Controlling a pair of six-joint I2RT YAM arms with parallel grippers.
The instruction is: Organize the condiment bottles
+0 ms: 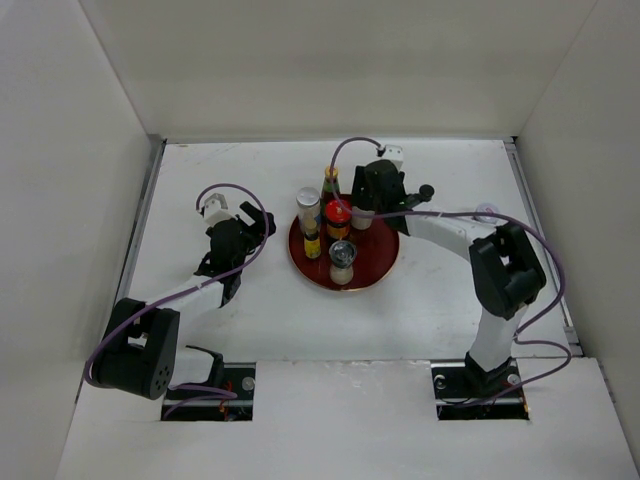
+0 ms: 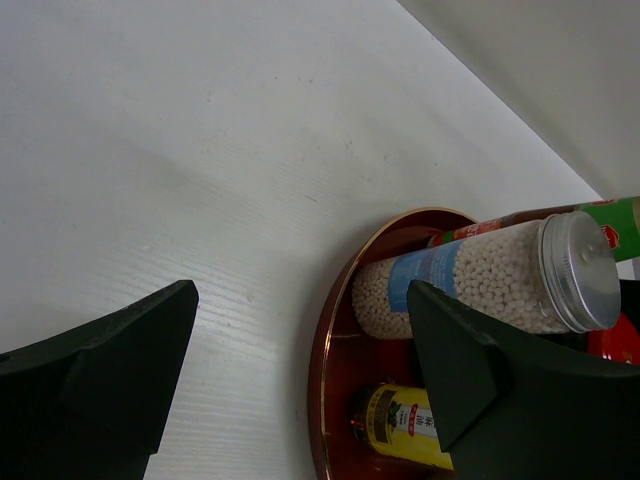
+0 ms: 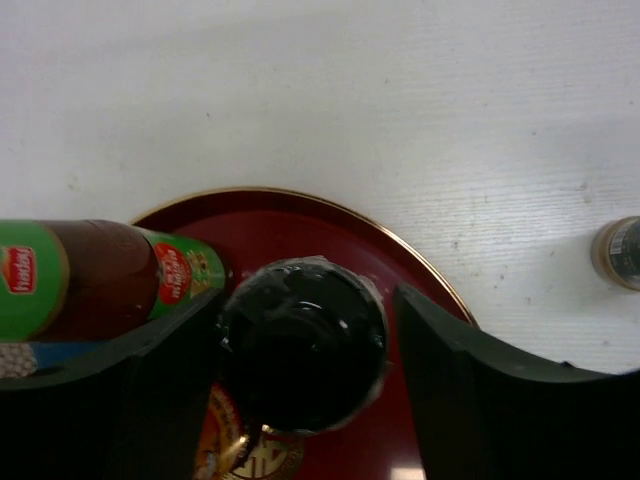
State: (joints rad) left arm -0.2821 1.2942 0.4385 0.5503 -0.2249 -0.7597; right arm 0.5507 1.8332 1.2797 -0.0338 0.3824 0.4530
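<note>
Several condiment bottles stand on the round red tray [image 1: 375, 265]: a bead-filled jar with a silver cap [image 1: 308, 207], a green-labelled dark bottle [image 1: 329, 185], a red-capped bottle [image 1: 338, 214], a small yellow-labelled bottle [image 1: 313, 244] and a grey-capped bottle [image 1: 342, 256]. My right gripper [image 1: 372, 195] is over the tray's far right. In the right wrist view it [image 3: 303, 300] is open around a black-capped jar [image 3: 303, 360], with a gap at the right finger. My left gripper [image 1: 256, 222] is open and empty over the table, left of the tray [image 2: 335, 340]. The bead jar [image 2: 500, 280] shows in its view.
Another small jar [image 3: 620, 252] stands on the white table to the right of the tray. White walls enclose the table on the left, back and right. The green-labelled bottle [image 3: 110, 275] stands close beside my right gripper's left finger.
</note>
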